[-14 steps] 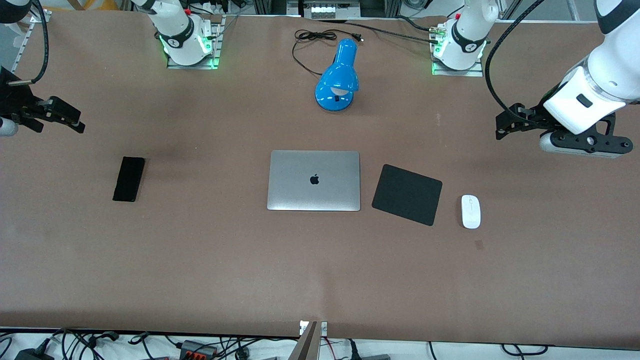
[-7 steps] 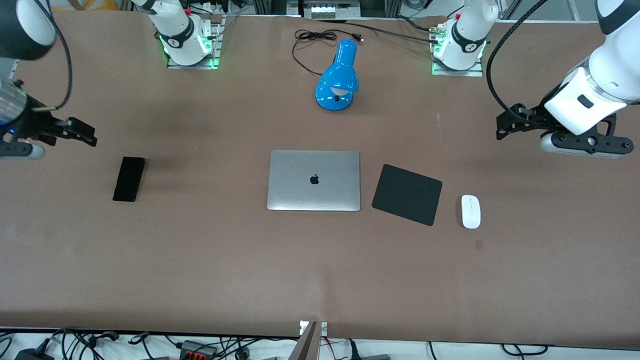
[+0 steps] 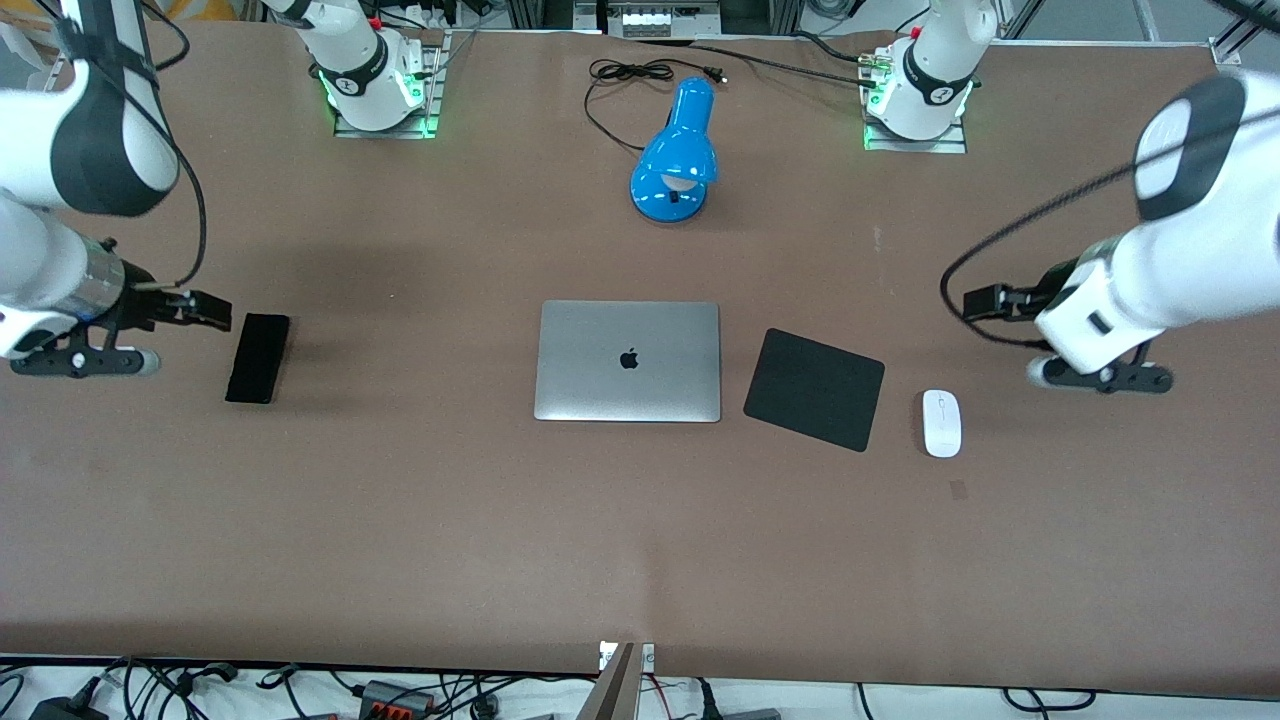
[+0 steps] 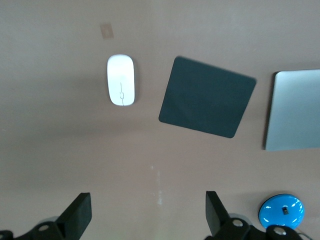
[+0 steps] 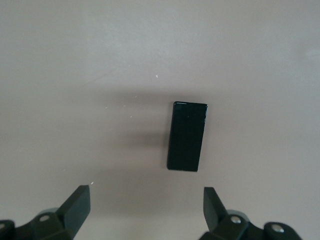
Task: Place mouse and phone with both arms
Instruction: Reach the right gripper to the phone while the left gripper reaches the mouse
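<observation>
The white oval mouse [image 3: 941, 423] lies on the brown table beside the black mouse pad [image 3: 814, 389], toward the left arm's end; it also shows in the left wrist view [image 4: 121, 80]. The slim black phone [image 3: 257, 357] lies toward the right arm's end and shows in the right wrist view [image 5: 187, 136]. My left gripper [image 3: 985, 303] is open and empty above the table near the mouse. My right gripper [image 3: 208, 312] is open and empty, still high above the table, short of the phone. Open fingertips [image 4: 77, 215] [image 5: 80, 202] frame bare table.
A closed silver laptop [image 3: 628, 360] lies mid-table beside the mouse pad [image 4: 207, 103]. A blue desk lamp [image 3: 676, 155] with a black cord lies farther from the front camera. Arm bases [image 3: 372, 80] [image 3: 920, 90] stand along the table's edge.
Both arms have swung down and inward. The right gripper came lower and nearer the phone. The left gripper dropped lower and nearer the mouse. Mouse and phone have not moved.
</observation>
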Robot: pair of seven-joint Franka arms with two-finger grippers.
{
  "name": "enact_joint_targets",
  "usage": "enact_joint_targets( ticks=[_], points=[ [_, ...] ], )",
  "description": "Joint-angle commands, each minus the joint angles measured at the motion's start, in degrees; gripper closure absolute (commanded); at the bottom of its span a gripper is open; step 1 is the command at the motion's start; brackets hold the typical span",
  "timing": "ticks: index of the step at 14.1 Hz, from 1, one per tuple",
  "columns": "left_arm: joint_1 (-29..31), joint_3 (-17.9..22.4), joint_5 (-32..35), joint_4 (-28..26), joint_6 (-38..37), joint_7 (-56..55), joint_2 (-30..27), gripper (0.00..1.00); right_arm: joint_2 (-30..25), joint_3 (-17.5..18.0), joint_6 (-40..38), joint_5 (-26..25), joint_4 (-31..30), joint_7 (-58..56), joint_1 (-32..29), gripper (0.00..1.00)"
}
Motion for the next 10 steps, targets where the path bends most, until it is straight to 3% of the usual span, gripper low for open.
enact_joint_targets(
  ticks=[1, 4, 10],
  points=[
    [0.16, 0.19, -0.09, 3.18, 1.93, 0.62, 9.70, 0.00, 6.39, 0.18, 3.54, -0.15, 0.25, 0.75, -2.73, 0.00],
    [-0.02, 0.54, 6.21, 3.28, 6.68, 0.80, 17.18, 0.00, 12.81, 0.27, 8.64, 0.54, -0.45, 0.67, -5.63, 0.00],
    [0.33, 0.54, 7.82, 3.19, 13.19, 1.85, 24.05, 0.00, 13.44, 0.27, 15.86, 3.80, -7.57, 0.67, -9.50, 0.00]
  ],
)
